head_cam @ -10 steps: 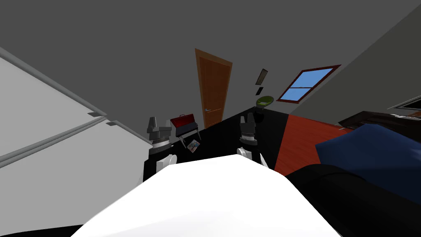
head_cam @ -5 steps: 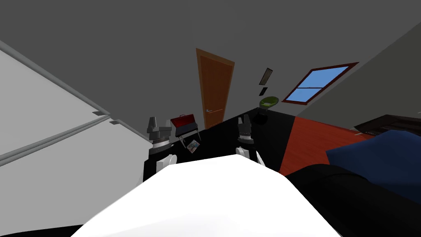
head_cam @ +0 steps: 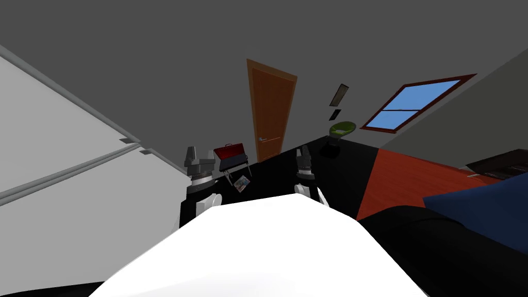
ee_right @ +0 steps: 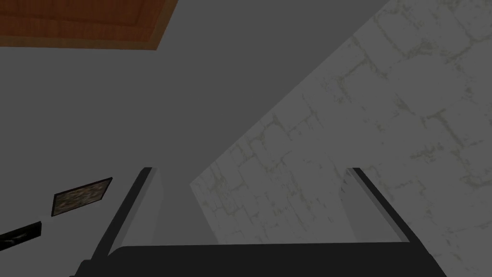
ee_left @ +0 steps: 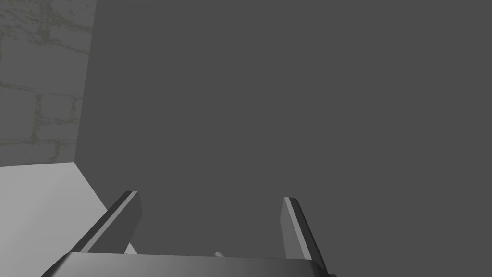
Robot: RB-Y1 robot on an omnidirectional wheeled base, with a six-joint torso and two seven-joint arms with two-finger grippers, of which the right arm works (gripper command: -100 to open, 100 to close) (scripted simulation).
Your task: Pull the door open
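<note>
A brown wooden door [head_cam: 269, 111] stands shut in the dark grey far wall, with a small silver handle [head_cam: 263, 138] on its left side. Both grippers hang well short of it, above the black floor. My left gripper [head_cam: 200, 155] is left of the door and open [ee_left: 211, 207], facing a plain grey wall. My right gripper [head_cam: 303, 154] is right of the door, also open [ee_right: 252, 192] with nothing between its fingers. A corner of the door [ee_right: 81, 21] shows in the right wrist view, far beyond the fingers.
A red case on a folding stand [head_cam: 230, 154] and a magazine [head_cam: 242, 181] lie between me and the door. A white cabinet [head_cam: 62, 170] fills the left. A green chair [head_cam: 342, 130], a window [head_cam: 417, 102], red-brown floor [head_cam: 412, 175] and a blue bed [head_cam: 479, 206] are to the right.
The right side of the head view has shifted: window, chair and bed slid to the right. My right gripper has drifted a little to the left. The left gripper has held still.
</note>
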